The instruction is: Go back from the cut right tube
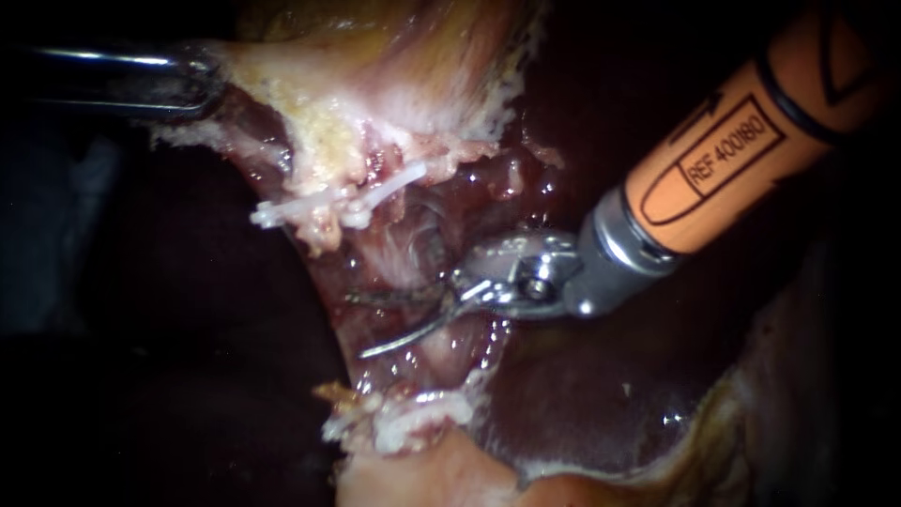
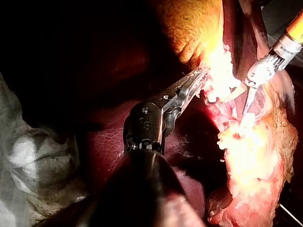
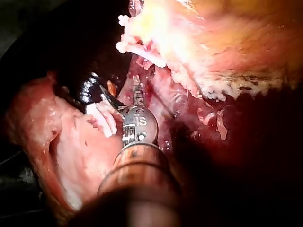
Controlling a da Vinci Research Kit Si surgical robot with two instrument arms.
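Reaching in from the left, my left instrument (image 1: 208, 83) has its jaws clamped together on the edge of the pale tissue (image 1: 310, 103). Further right, white clips (image 1: 324, 205) cross the top of the tube (image 1: 405, 252), which runs down toward the lower clips (image 1: 413, 413). My right instrument (image 1: 361, 326), coming in from the upper right, lies with its two curved blades apart across the tube's lower stretch, beside the dark liver (image 1: 582, 394); whether the tube is parted there I cannot tell.
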